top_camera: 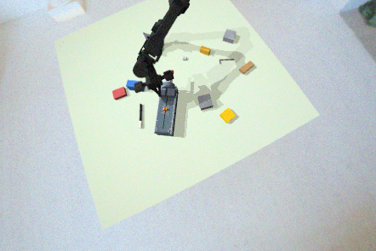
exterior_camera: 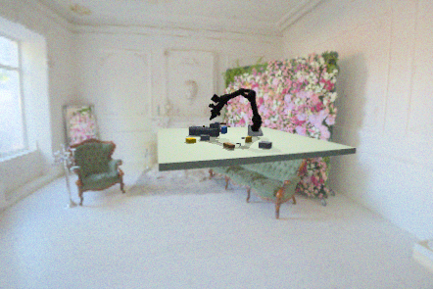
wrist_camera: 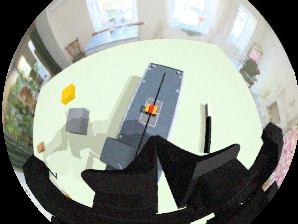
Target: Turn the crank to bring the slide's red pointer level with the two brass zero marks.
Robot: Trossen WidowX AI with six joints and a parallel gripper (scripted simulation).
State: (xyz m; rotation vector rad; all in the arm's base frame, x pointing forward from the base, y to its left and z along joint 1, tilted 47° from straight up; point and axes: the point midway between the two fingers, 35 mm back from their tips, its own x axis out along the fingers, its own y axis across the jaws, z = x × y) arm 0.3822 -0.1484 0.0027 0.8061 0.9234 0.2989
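Note:
The dark grey machine (top_camera: 164,125) (exterior_camera: 197,131) (wrist_camera: 162,82) is a long box with a slot along its top. Its red pointer (top_camera: 165,109) (wrist_camera: 151,108) sits near mid-slot, with orange-yellow pieces close at both sides; whether it is exactly level with the brass marks is too small to tell. A raised grey housing (top_camera: 168,91) (wrist_camera: 118,151) stands at the end nearest the arm. My gripper (top_camera: 160,94) (exterior_camera: 212,119) (wrist_camera: 157,139) is shut, its fingertips together with nothing seen between them, above and beside the housing end. The crank handle cannot be made out; the fingers cover part of that end.
A black-and-white stick (top_camera: 140,115) (wrist_camera: 208,131), a red block (top_camera: 119,93) and a blue block (top_camera: 132,84) lie on one side. On the other lie a grey block (top_camera: 205,101) (wrist_camera: 78,121), a yellow block (top_camera: 227,115) (wrist_camera: 68,94) and an orange-brown block (top_camera: 247,67).

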